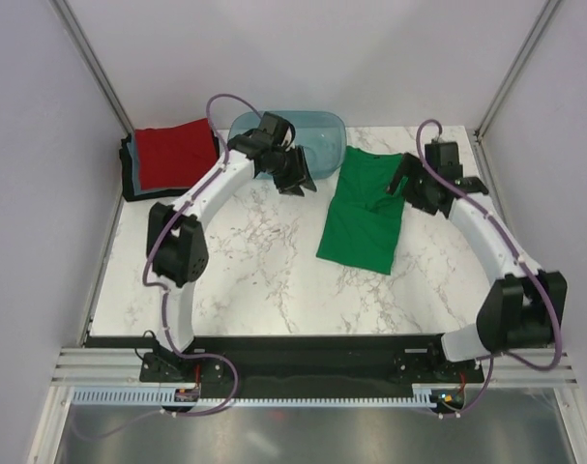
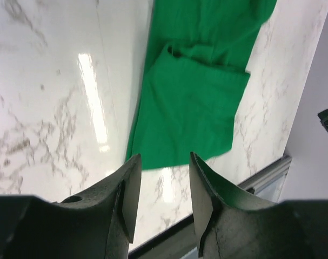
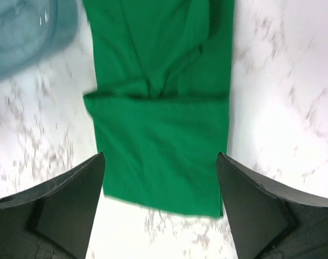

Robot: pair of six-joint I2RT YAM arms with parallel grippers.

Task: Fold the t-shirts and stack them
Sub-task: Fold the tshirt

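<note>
A bright green t-shirt (image 1: 364, 208) lies partly folded into a long strip on the marble table, right of centre; it also shows in the left wrist view (image 2: 193, 102) and the right wrist view (image 3: 161, 108). A folded red t-shirt (image 1: 175, 155) tops a stack at the far left, with light blue and black edges under it. My left gripper (image 1: 295, 174) is open and empty, above the table left of the green shirt. My right gripper (image 1: 409, 188) is wide open and empty, above the shirt's right edge.
A translucent teal plastic tub (image 1: 303, 135) stands at the back centre, just behind the left gripper; its corner shows in the right wrist view (image 3: 23, 32). White walls enclose the table on three sides. A black rail (image 1: 293, 348) runs along the near edge.
</note>
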